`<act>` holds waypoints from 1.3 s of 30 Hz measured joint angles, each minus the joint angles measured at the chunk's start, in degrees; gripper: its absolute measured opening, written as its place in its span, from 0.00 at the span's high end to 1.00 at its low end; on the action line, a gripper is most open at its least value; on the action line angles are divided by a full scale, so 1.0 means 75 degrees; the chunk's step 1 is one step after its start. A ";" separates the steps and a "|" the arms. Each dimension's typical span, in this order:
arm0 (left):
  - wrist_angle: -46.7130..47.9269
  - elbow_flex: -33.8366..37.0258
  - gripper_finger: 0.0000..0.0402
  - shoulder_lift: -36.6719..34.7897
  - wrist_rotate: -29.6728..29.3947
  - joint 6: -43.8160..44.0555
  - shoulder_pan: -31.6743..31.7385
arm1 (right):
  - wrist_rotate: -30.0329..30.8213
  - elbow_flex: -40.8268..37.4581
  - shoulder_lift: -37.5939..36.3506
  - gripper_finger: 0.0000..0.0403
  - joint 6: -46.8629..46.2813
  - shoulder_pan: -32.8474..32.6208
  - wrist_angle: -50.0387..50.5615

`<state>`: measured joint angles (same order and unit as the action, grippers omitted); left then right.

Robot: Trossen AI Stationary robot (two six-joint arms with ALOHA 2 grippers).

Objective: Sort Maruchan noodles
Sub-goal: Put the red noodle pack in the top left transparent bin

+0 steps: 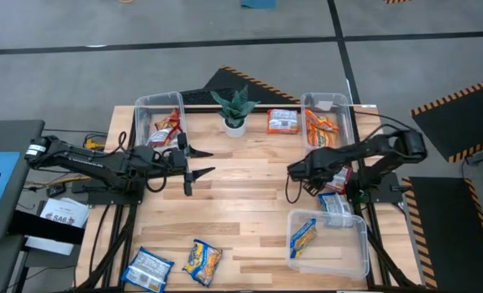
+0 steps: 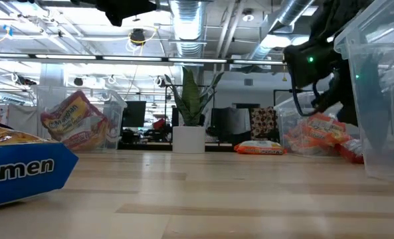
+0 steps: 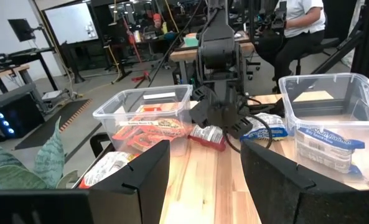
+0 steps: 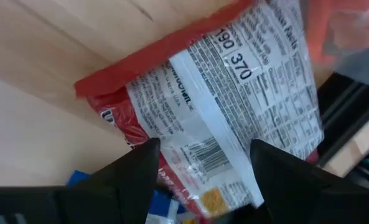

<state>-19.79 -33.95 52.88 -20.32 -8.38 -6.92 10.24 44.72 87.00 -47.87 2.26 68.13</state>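
Note:
A red-and-white noodle packet (image 4: 221, 93) lies on the table with its barcode side up, close to the far right bin (image 1: 329, 122). My right gripper (image 4: 203, 155) is open and points steeply down over it, one finger at each side of the packet. From the left wrist view the same packet (image 3: 208, 135) shows under that gripper, with a blue-and-white packet (image 3: 268, 127) beside it. My left gripper (image 1: 199, 161) is open and level, left of the table's middle, with nothing between its fingers. My right gripper stands over the middle of the red-and-white packet (image 4: 190, 130), coming from above at a slant. Its fingers straddle the packet, which lies flat on the table. Whether the fingertips touch it I cannot tell.
The far left bin (image 1: 158, 122) holds a red-and-white packet; the far right bin holds orange ones. A yellow-and-blue packet lies in the near right bin (image 1: 331, 240). An orange packet (image 1: 283, 122) lies beside the potted plant (image 1: 234, 110). Two packets (image 1: 149, 267) (image 1: 202, 260) lie near left.

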 joint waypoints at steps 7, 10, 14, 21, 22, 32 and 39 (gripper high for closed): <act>0.0039 0.0000 0.53 0.0000 0.0000 0.0000 0.0000 | -0.0207 -0.0014 0.0737 0.41 0.0500 -0.0013 -0.0469; 0.0040 0.0000 0.53 0.0000 0.0001 0.0000 0.0000 | -0.0286 0.0003 0.0820 0.55 0.0763 -0.0106 -0.0571; 0.0049 -0.0003 0.53 -0.0023 0.0009 0.0000 0.0000 | -0.0242 0.0144 0.0886 0.82 0.0855 -0.0369 -0.0423; 0.0214 -0.0009 0.53 -0.0404 0.0015 0.0009 -0.0033 | 0.0020 0.1060 0.0802 0.97 0.1014 -0.0916 -0.0739; 0.0140 -0.0009 0.53 -0.0498 0.0015 0.0017 -0.0047 | 0.0129 0.1254 0.0776 0.98 0.1135 -0.0996 -0.0739; 0.1106 -0.0012 0.53 -0.2070 0.0006 0.0266 -0.0365 | 0.0684 0.2773 0.0234 0.98 0.4030 -0.1380 -0.4649; 0.1353 -0.0012 0.53 -0.2358 0.0006 0.0252 -0.0567 | -0.0410 0.2769 0.0607 0.98 0.6477 -0.0626 -0.9344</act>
<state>-9.65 -34.04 35.20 -20.27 -6.49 -11.17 7.17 65.49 91.55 0.71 -2.43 -1.95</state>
